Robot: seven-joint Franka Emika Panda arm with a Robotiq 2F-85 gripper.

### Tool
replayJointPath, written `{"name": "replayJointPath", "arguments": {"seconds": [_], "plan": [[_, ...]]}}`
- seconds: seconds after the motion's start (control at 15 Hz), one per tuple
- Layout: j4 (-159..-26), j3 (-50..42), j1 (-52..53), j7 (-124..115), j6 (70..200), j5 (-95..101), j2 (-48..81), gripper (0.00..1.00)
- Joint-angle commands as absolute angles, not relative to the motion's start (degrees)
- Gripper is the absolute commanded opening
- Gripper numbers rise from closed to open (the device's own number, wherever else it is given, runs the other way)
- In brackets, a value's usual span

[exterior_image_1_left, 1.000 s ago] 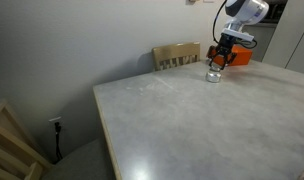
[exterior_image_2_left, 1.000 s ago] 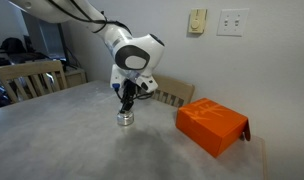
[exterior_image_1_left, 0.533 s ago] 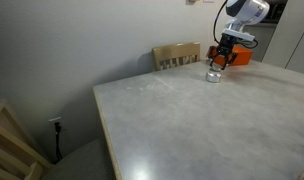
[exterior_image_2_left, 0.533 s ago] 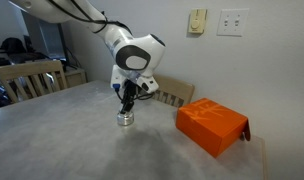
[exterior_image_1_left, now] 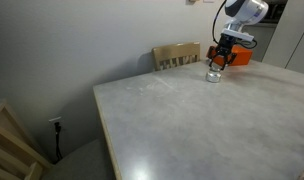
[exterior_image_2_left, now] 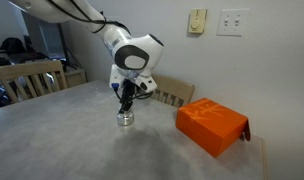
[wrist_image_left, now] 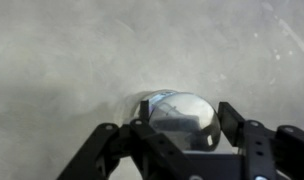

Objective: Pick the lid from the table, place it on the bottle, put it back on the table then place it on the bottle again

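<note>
Change: none over the last second, everything holds still | gripper (exterior_image_2_left: 126,106) directly above bottle (exterior_image_2_left: 126,119) on table (exterior_image_2_left: 62,135) | lid (wrist_image_left: 180,112) sits on bottle mouth | fingers (wrist_image_left: 235,125) fairly wide apart, flanking lid rim; clamped or released, cannot tell | likely a pause at a placement.

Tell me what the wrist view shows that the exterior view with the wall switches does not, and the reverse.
Only the wrist view: the bottle's shiny rounded top from above, flanked by two dark fingers; contact is unclear. Only the exterior view: the orange box, wooden chairs, wall switches and the arm. Both: bottle, fingers, grey table.
</note>
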State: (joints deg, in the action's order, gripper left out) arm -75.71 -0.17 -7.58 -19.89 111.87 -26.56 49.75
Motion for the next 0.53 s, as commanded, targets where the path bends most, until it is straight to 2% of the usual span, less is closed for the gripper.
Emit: {"name": "replayJointPath", "arguments": {"seconds": [0.0, 0.47], "plan": [[-75.1, 0.0, -7.5, -20.6, 109.6, -26.1, 49.8, 0.44], [-75.6, -0.5, -7.5, -20.9, 109.3, -25.9, 49.5, 0.44]]}}
